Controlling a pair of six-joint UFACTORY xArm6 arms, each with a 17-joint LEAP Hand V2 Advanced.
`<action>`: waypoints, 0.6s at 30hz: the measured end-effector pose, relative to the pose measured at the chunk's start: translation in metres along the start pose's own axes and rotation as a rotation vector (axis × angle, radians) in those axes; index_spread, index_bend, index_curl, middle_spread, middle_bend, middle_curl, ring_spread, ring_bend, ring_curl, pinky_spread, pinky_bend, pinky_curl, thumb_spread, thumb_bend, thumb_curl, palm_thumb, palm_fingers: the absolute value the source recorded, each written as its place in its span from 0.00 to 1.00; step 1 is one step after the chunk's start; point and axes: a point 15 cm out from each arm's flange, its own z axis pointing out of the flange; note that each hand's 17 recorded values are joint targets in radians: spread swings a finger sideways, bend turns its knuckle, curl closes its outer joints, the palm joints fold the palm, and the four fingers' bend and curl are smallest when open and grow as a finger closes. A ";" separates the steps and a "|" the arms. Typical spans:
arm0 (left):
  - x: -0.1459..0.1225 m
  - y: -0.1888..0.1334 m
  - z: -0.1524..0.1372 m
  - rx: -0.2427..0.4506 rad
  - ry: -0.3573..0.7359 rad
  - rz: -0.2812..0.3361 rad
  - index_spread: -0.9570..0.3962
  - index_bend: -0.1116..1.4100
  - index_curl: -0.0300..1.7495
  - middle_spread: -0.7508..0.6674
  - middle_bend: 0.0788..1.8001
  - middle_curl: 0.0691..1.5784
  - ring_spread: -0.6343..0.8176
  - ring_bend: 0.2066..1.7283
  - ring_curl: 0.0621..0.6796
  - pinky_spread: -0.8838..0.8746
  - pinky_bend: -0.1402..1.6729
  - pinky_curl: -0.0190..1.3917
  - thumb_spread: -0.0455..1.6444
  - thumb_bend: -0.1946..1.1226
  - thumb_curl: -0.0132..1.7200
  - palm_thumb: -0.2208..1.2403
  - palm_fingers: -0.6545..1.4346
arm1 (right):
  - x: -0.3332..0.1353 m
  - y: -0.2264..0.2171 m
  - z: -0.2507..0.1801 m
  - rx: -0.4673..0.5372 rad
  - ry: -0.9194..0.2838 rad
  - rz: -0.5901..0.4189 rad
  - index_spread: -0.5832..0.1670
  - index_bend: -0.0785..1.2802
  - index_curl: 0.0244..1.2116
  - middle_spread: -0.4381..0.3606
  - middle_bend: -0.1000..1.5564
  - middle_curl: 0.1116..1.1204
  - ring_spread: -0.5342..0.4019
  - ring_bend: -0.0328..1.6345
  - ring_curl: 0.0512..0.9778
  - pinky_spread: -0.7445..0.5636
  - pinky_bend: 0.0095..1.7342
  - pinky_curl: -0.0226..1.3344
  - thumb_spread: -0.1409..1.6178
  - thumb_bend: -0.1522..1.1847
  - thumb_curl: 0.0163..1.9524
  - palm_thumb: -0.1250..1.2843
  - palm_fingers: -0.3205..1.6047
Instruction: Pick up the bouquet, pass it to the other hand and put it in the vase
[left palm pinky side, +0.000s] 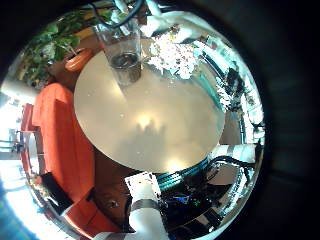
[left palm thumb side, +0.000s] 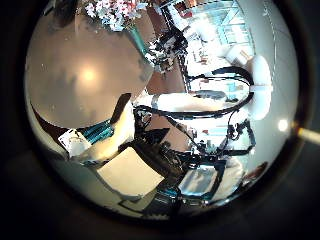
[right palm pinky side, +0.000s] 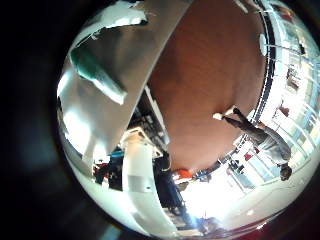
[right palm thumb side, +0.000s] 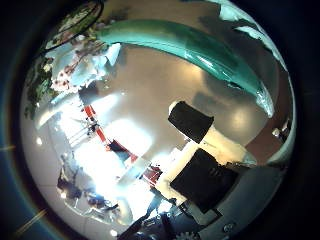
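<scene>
Bouquet of white and pink flowers (left palm pinky side: 176, 55) with a long teal wrapped stem (right palm thumb side: 190, 45) is lying on the round pale table (left palm pinky side: 150, 120), not lifted yet. Flower heads are sitting just beside the clear glass vase (left palm pinky side: 124, 50). The stem is running away from the vase toward the right hand.

Right hand (left palm thumb side: 170, 45) is hovering right over the stem end. In its thumb-side palm view the stem is filling a long band across the palm, so it's close. Its black-padded fingers (right palm thumb side: 190, 120) are looking spread and not wrapped round the stem. That's probably no contact yet, though the views are too warped to be sure. The long axis is crossing the palm, which is the right way for closing round it.

Left hand (left palm thumb side: 108, 128) is hanging well above the table middle, looking down on vase and bouquet together, well apart from both. I can't tell its state.

So the right hand is much the nearer and the pick looks like its job. The left is waiting for the handover. The vase is standing upright and empty, with an orange sofa (left palm pinky side: 60, 140) and a leafy potted plant (left palm pinky side: 55, 42) behind the table.
</scene>
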 end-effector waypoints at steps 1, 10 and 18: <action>0.000 0.000 0.000 0.000 0.000 0.000 0.77 0.19 0.22 0.79 0.07 0.19 0.79 0.18 0.19 0.79 0.18 0.20 0.63 0.13 0.23 0.49 0.41 | 0.000 0.000 0.000 0.000 0.001 0.000 0.46 0.20 0.30 0.43 0.40 0.37 0.37 0.64 0.18 0.61 0.46 0.01 0.71 0.10 0.20 0.47 0.43; 0.000 -0.001 -0.001 0.000 -0.001 -0.004 0.77 0.19 0.22 0.79 0.07 0.19 0.79 0.18 0.19 0.79 0.18 0.20 0.63 0.13 0.23 0.49 0.41 | -0.002 -0.008 0.013 -0.003 0.028 -0.008 0.46 0.20 0.32 0.42 0.41 0.40 0.36 0.65 0.21 0.59 0.47 0.01 0.70 0.10 0.20 0.47 0.42; -0.002 -0.003 0.001 -0.007 0.001 -0.011 0.77 0.19 0.22 0.79 0.07 0.19 0.79 0.18 0.20 0.79 0.18 0.20 0.63 0.13 0.23 0.49 0.41 | -0.004 -0.013 0.033 -0.027 0.049 -0.014 0.41 0.21 0.35 0.38 0.42 0.42 0.33 0.65 0.23 0.56 0.47 0.01 0.69 0.10 0.20 0.47 0.44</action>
